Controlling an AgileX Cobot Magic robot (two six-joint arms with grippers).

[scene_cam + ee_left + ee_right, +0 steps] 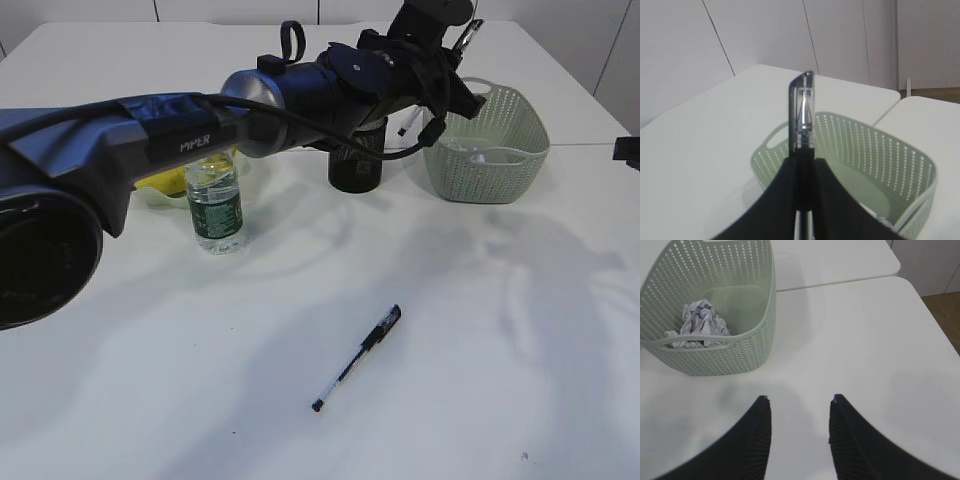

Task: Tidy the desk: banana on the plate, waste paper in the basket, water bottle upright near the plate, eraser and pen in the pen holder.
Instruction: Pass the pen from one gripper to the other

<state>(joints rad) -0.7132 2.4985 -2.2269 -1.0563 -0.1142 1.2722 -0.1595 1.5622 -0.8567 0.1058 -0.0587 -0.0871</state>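
My left gripper point(445, 75) point(804, 159) is shut on a clear black-grip pen point(802, 115), held up between the black mesh pen holder point(355, 165) and the sage green basket point(490, 145) point(880, 150). A second pen point(358, 358) lies on the white desk point(500, 330) in front. The water bottle point(215, 205) stands upright beside the plate point(148, 196), which holds the banana point(170, 181), both mostly hidden by the arm. Crumpled waste paper point(700, 322) lies in the basket point(740, 355). My right gripper point(800, 400) hangs open and empty over bare desk. The eraser is out of view.
The left arm point(150, 135) stretches across the back of the desk from the left, covering much of the plate and part of the pen holder. A seam between two tabletops point(840, 282) runs behind the basket. The desk's right edge point(940, 325) is close to my right gripper.
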